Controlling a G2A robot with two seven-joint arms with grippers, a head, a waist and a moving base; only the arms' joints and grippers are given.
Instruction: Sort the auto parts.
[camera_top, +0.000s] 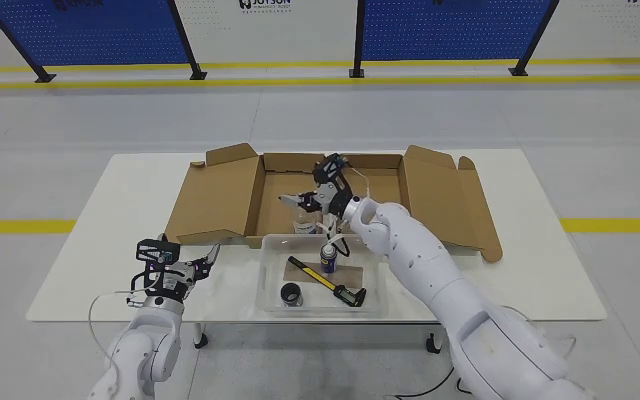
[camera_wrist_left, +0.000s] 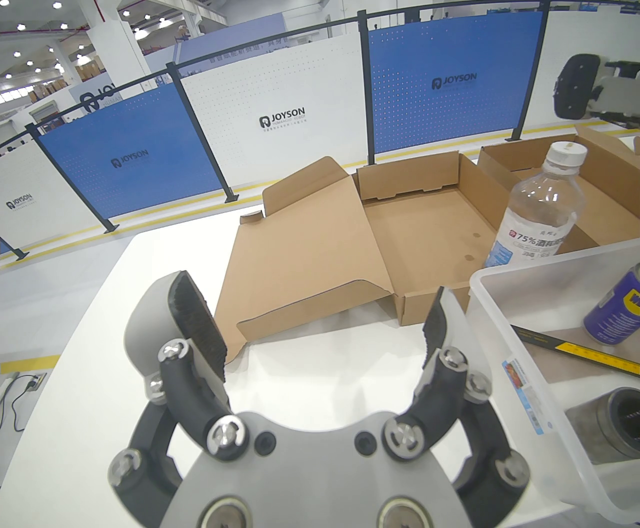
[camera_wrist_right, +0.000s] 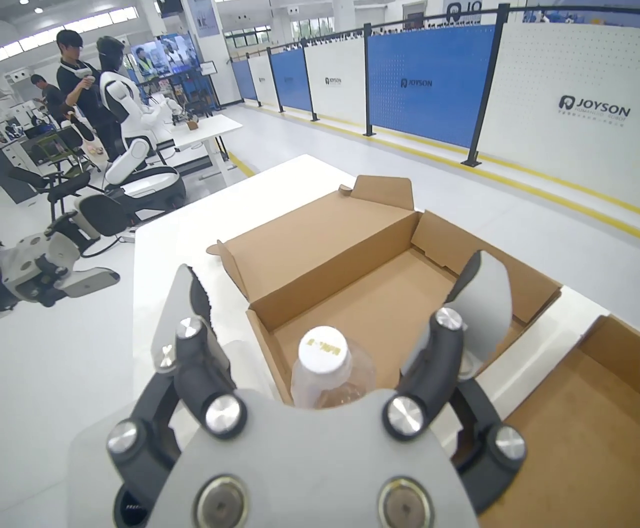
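Observation:
A clear bottle (camera_top: 303, 222) with a white cap (camera_wrist_right: 322, 350) stands upright in the left of two open cardboard boxes (camera_top: 440, 200), close to its front wall. My right gripper (camera_top: 300, 203) hangs just above it, open (camera_wrist_right: 335, 270), with the cap between and below the fingers and no contact visible. A clear plastic bin (camera_top: 268, 275) in front of the boxes holds a blue spray can (camera_top: 328, 258), a black and yellow caliper (camera_top: 325, 280) and a metal cylinder (camera_top: 291, 294). My left gripper (camera_top: 205, 262) stands open (camera_wrist_left: 315, 300) over bare table, left of the bin.
The boxes' flaps (camera_top: 225, 200) lie open to the left and right on the white table (camera_top: 120, 200). The bin's wall (camera_wrist_left: 500, 325) is close beside my left gripper. Open tabletop lies at the far left and far right.

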